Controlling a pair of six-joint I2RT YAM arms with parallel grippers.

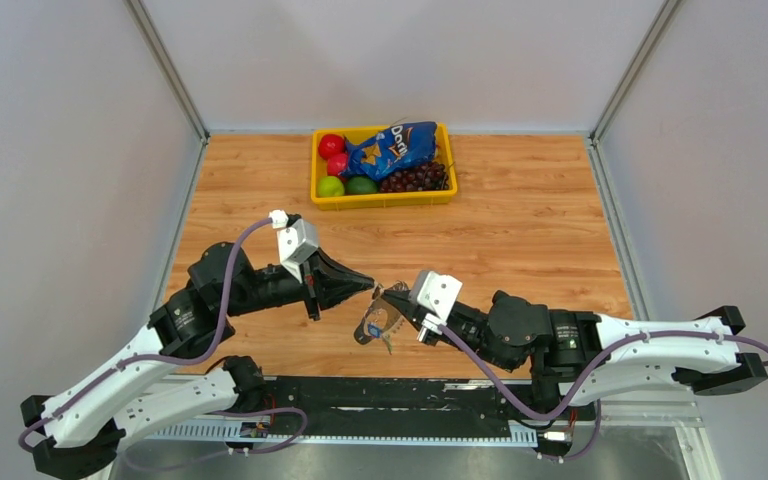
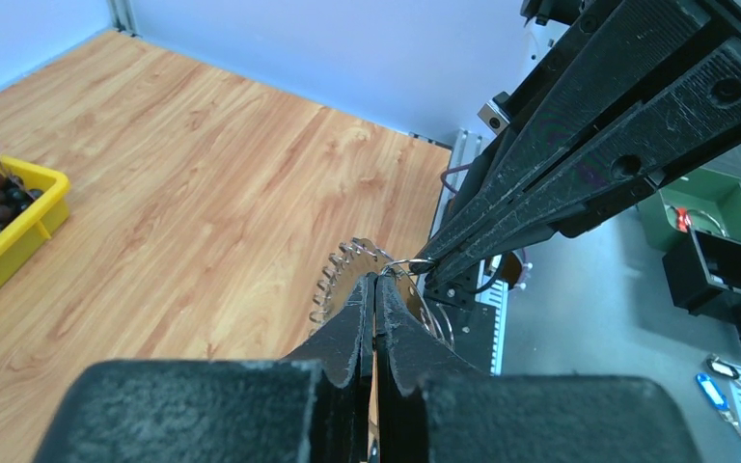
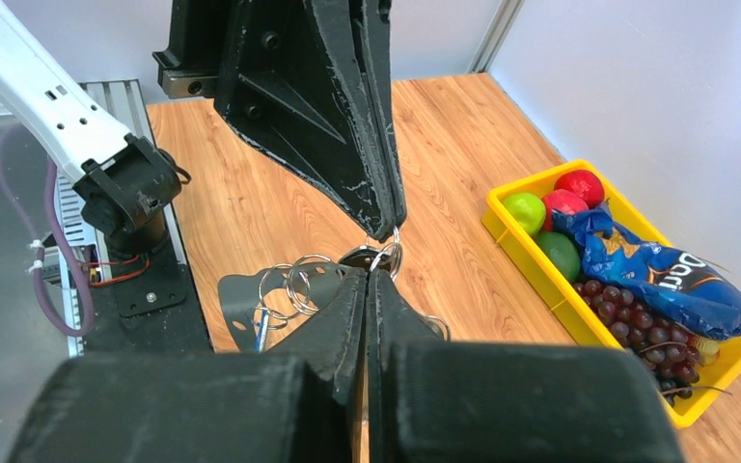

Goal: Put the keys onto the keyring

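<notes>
Left claw and right claw meet tip to tip at mid-frame over the worktop, both pinched narrow. The keyring sits just below them.

Left wrist view: the jaws are pressed together, with a thin wire ring at their tip and a curved plate edged with wire loops just behind.

Right wrist view: the jaws are closed and the keyring is at lower left of the tips. Which claw grips it cannot be told.

Arms: white shells, blk joints, purple cables, white wrist cams.
</notes>
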